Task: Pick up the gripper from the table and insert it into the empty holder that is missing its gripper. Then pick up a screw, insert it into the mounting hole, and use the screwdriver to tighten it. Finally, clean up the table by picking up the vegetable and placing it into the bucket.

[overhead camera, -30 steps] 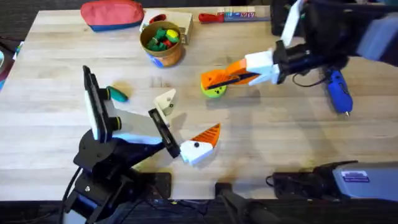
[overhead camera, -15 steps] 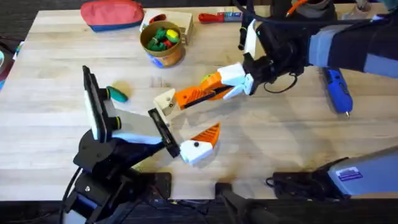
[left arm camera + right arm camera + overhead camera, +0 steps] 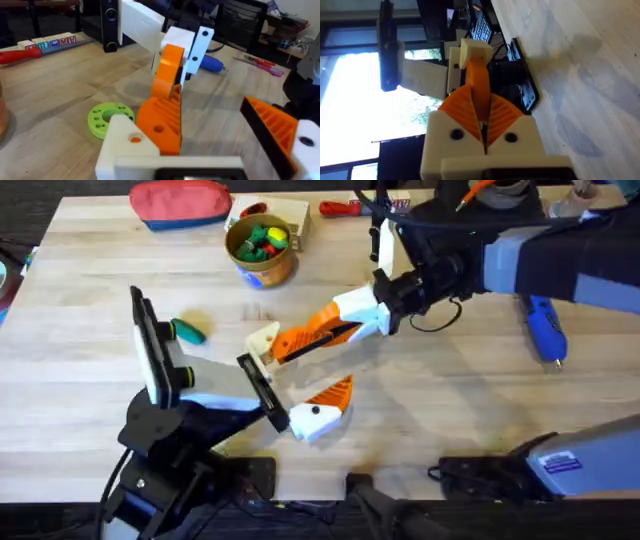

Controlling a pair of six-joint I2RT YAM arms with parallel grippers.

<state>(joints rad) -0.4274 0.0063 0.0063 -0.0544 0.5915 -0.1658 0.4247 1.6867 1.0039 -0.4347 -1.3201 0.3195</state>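
Item 1, right gripper (image 3: pixel 330 330): I logged it reached across the table's middle, its orange pads clamped flat on the loose gripper fin (image 3: pixel 288 343). The right wrist view gave the clamp best: both pads pressed together with the fin standing out between them.

Item 2, loose gripper fin: its far end met the holder (image 3: pixel 265 340). The left wrist view showed it lying against the holder's side. I could not tell whether it was fully seated.

Item 3, holder: the white block served as one finger of the left gripper (image 3: pixel 305 365). A round mounting hole (image 3: pixel 135 139) showed in its face in the left wrist view.

Item 4, left gripper: spread wide, its other finger carrying a fixed orange fin (image 3: pixel 335 394).

Item 5, screwdriver (image 3: pixel 545 328): lying on the table at the right, well apart from the holder.

Item 6, vegetable (image 3: pixel 188 331): on the table at the left, beside the left arm.

Item 7, bucket (image 3: pixel 260 250): upright at the back, holding coloured pieces, near a red pouch (image 3: pixel 180 202).

Item 8, green disc (image 3: pixel 111 116): flat on the table just beyond the holder.
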